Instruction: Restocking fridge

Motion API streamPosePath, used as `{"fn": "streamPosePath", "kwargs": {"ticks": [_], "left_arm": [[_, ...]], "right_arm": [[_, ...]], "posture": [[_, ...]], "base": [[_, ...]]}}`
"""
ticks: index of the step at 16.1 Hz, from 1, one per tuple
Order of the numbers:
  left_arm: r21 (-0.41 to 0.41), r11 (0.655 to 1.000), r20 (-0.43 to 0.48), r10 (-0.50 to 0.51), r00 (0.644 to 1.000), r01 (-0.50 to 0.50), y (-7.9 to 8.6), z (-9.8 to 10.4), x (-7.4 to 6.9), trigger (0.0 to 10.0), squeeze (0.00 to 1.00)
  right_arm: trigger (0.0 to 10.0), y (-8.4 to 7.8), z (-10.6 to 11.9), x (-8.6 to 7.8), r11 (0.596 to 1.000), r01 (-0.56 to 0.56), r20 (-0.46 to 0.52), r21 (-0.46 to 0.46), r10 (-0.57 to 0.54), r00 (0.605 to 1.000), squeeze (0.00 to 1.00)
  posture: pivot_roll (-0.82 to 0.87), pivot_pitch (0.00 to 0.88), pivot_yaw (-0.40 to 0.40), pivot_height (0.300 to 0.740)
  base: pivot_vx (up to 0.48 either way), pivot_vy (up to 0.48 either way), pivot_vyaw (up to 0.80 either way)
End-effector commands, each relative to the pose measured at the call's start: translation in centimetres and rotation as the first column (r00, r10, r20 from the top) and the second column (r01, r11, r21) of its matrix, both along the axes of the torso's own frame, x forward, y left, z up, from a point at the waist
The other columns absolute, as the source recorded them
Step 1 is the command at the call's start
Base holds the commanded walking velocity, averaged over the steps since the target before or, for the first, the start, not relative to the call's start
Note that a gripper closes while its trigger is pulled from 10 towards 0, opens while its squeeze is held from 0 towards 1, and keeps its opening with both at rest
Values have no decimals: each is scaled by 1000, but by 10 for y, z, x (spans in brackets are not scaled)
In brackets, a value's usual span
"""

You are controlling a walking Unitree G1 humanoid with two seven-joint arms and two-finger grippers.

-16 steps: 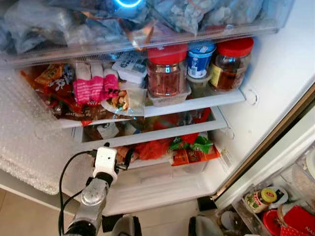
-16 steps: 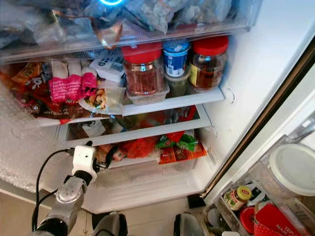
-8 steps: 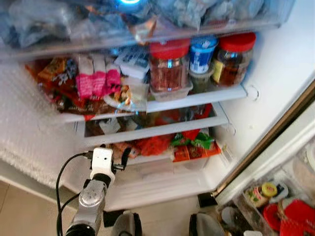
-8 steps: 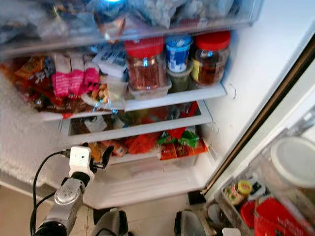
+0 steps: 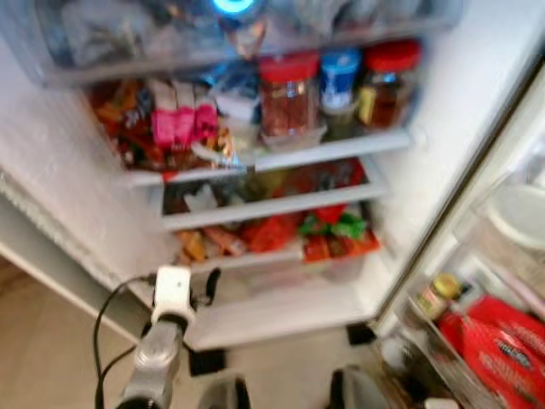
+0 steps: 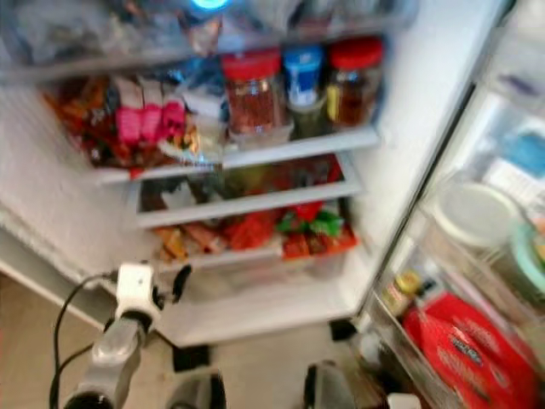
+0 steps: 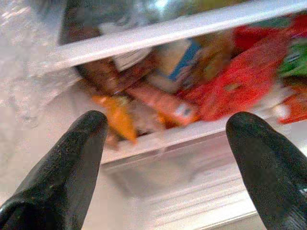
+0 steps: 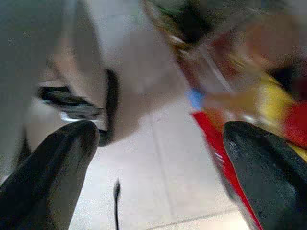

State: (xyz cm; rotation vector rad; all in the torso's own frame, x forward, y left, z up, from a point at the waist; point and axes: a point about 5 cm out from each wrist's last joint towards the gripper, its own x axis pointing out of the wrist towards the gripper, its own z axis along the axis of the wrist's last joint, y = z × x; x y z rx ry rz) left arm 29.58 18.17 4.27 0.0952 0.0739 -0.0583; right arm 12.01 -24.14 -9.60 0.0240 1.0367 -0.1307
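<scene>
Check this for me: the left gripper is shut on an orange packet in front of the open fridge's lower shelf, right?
Not quite. The left gripper is open and empty in front of the open fridge's lower shelf; the left wrist view shows its fingers spread wide, with the orange packet lying on the shelf beyond them.

Right claw [image 8: 158,167] spread wide above tiled floor [image 8: 158,191].

Both eye views motion-blurred throughout, edges soft; bright blue-white lamp glare [image 5: 235,5] at top of fridge interior [image 5: 281,213], white walls evenly lit; left wrist view bright, moderately blurred; right wrist view dimmer, heavily smeared; black fingers [image 8: 48,177] unsharp.
</scene>
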Motion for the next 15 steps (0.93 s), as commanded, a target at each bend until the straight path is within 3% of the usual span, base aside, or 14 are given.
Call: {"fn": "streamPosePath", "kwargs": {"ticks": [1, 3, 5, 8, 9, 12, 15], "left_arm": [[15, 1000, -38, 17, 999, -16, 7, -8, -6, 10000, 0], [14, 1000, -49, 28, 998, -27, 9, -9, -7, 10000, 0], [-13, 996, -127, 83, 988, -86, 16, -22, -12, 10000, 0], [19, 978, -393, 196, 898, -205, 36, -67, -46, 10000, 0], [50, 968, -498, 236, 835, -244, 46, -84, -68, 10000, 0], [116, 961, -607, 268, 748, -251, 54, -104, -98, 10000, 0], [126, 957, -642, 279, 714, -261, 52, -110, -105, 10000, 0]], "right_arm": [[10000, 4, -5, -13, 999, 34, -32, 16, -33, 999, 0], [10000, 6, -5, -13, 999, 18, -35, 26, -17, 999, 0], [10000, 7, -6, -13, 999, 15, -37, 29, -14, 999, 0], [10000, 8, -6, -13, 999, 23, -37, 34, -21, 999, 0], [10000, 9, -6, -14, 999, 27, -38, 34, -25, 999, 0], [10000, 9, -7, -14, 999, 31, -39, 38, -30, 999, 0], [10000, 10, -7, -13, 999, 32, -35, 42, -31, 999, 0]], "posture": [[-69, 89, 39, 641], [-72, 77, 44, 641], [-70, 70, 47, 641], [-75, 46, 52, 641], [-75, 41, 55, 641], [-76, 34, 58, 641], [-72, 51, 38, 641]], "base": [[-311, 0, 0], [-306, 0, 0], [-127, 0, 0], [0, 0, 0], [0, 0, 0], [0, 254, 0], [0, 475, 0]]}}
